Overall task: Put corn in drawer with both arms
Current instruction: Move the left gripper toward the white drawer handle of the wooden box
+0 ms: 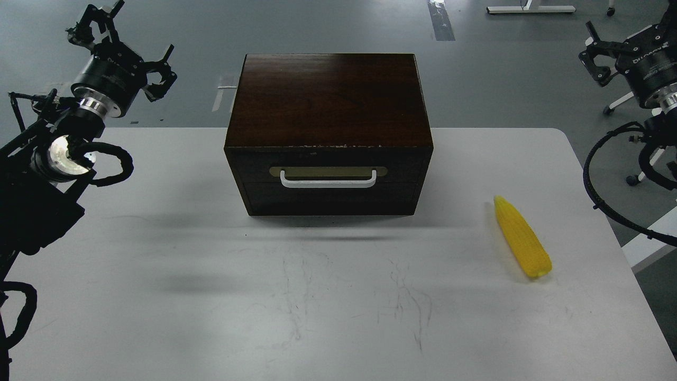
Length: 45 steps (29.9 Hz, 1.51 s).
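Scuffed bench [338, 317] nearest; corn [522, 238] lies well below the empty right claw [600, 55], drawer [328, 182] shut between claws; left claw [119, 50] spread, right's gap unclear; round cob could be knocked rolling

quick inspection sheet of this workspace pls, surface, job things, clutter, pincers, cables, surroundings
surface: white table, scuffed with dark scratch marks at front centre.
job's things: drawer shut, in the dark wooden box at table centre; corn lying flat to the right of the box, apart from it, pointed tip facing away.
clutter: nothing seen.
pincers: left pincer raised at far left, open, empty; right pincer raised at far right, partly cut off, state unclear; nothing seen in it.
cables: black loops on the left arm, a long loop off the right arm.
surroundings: grey floor with tape marks, chair wheels at right.
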Each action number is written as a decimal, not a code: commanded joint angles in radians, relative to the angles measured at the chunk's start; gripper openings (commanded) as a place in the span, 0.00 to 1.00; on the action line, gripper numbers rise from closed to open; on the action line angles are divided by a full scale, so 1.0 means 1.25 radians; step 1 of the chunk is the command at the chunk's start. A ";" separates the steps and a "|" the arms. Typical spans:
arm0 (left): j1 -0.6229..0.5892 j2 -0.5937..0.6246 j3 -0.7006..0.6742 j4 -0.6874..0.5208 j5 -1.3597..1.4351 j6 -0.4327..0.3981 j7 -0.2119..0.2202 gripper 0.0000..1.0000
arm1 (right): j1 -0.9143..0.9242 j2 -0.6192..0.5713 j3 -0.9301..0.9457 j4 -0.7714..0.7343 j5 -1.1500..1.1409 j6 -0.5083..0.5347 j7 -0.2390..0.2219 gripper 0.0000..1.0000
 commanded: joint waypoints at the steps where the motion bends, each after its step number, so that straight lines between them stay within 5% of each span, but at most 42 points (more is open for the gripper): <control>1: -0.001 0.004 0.001 0.000 0.001 0.000 0.000 0.99 | 0.000 0.000 0.000 0.003 0.001 0.000 0.000 1.00; 10: -0.004 0.040 0.007 -0.023 0.005 0.000 0.006 0.99 | 0.000 -0.009 0.000 0.005 0.001 0.000 -0.003 1.00; 23: -0.011 0.286 0.037 -0.235 0.335 0.000 0.009 0.83 | 0.001 -0.020 0.003 0.005 0.001 0.000 -0.001 1.00; 27: -0.032 0.427 0.029 -0.454 0.574 0.000 -0.002 0.83 | 0.002 -0.021 0.004 0.005 0.001 0.000 -0.003 1.00; 32: -0.096 0.478 0.028 -0.640 0.824 0.000 -0.031 0.84 | 0.002 -0.031 0.003 0.005 0.001 0.000 -0.010 1.00; 45: -0.216 0.382 0.045 -0.892 1.365 0.000 -0.034 0.84 | 0.002 -0.048 0.004 0.005 0.001 0.000 -0.009 1.00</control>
